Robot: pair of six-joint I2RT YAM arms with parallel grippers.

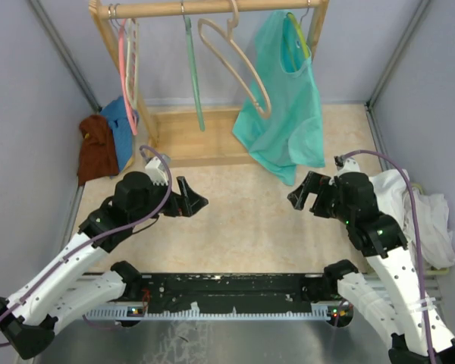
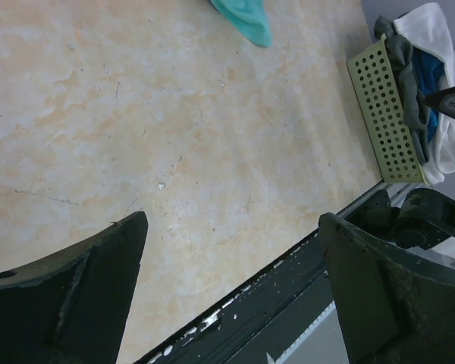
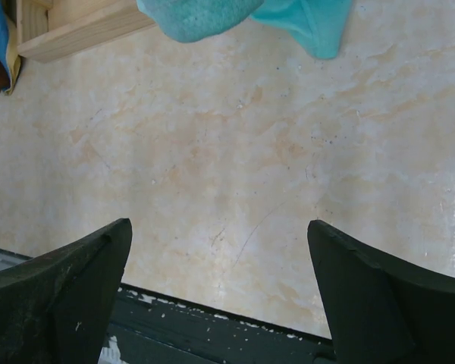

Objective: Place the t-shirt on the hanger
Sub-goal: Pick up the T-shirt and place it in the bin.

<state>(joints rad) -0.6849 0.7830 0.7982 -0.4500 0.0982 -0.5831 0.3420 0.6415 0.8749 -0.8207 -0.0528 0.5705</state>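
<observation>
The white t-shirt (image 1: pixel 428 216) lies crumpled at the table's right edge, behind my right arm; in the left wrist view the t-shirt (image 2: pixel 434 23) spills out of a green perforated basket. The beige hanger (image 1: pixel 212 47) hangs tilted from the wooden rod at the back, beside the teal top. My left gripper (image 1: pixel 191 201) hovers over bare table at the left, open and holding nothing (image 2: pixel 231 224). My right gripper (image 1: pixel 299 191) is open and holds nothing over the table (image 3: pixel 220 227), just below the teal top's hem.
A wooden rack (image 1: pixel 212 9) carries pink hangers (image 1: pixel 125 53), a thin green hanger (image 1: pixel 193 76) and the teal sleeveless top (image 1: pixel 288 114). Rust-brown (image 1: pixel 97 148) and blue (image 1: pixel 121 125) garments lie at the back left. The green basket (image 2: pixel 383 114) holds grey and blue cloth. Grey walls close both sides.
</observation>
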